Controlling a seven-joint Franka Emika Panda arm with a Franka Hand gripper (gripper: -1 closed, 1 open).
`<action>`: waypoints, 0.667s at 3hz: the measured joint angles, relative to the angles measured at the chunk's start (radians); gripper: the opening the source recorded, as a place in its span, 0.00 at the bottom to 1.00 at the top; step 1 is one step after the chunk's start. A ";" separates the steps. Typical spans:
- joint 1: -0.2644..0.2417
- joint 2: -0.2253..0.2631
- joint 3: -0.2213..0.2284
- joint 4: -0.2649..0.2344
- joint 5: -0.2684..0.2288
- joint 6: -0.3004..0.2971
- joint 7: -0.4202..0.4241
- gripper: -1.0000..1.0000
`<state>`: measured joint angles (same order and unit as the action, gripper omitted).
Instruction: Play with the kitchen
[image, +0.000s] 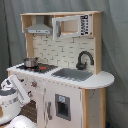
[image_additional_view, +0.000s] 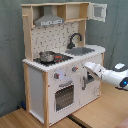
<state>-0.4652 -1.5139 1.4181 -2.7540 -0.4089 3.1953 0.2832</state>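
While the toy kitchen (image_additional_view: 62, 60) fills the middle of both exterior views, standing on a wooden tabletop (image_additional_view: 20, 120) at the bottom of the second exterior view, the white arm reaches in from the right edge of that frame toward the lower front cabinet beside the oven door (image_additional_view: 64, 96). Its pincer (image_additional_view: 90, 68) is still short of the front panel just under the counter lip, near the knobs; whether it is spread or pressed together I cannot tell. In the first exterior view the arm (image: 12, 97) shows at lower left, in front of the stove side of the unit.

The main risk, as I judge it, is a push or pull that the light cabinet cannot resist: a hard tug on a door could drag or tip the whole kitchen. A shove could also jolt the small pot (image_additional_view: 47, 56) off the stove top (image: 40, 66), upper left of the counter. Approaching at an angle could make the arm slip off the panel and strike the counter edge, the grey sink (image: 72, 74) or the black faucet (image: 83, 59) above.
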 joint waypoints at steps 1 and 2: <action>-0.066 -0.001 -0.008 0.001 0.008 0.087 0.001 1.00; -0.128 -0.001 -0.006 0.004 0.032 0.171 0.003 1.00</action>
<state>-0.5935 -1.5146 1.4125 -2.7498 -0.3765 3.3663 0.2857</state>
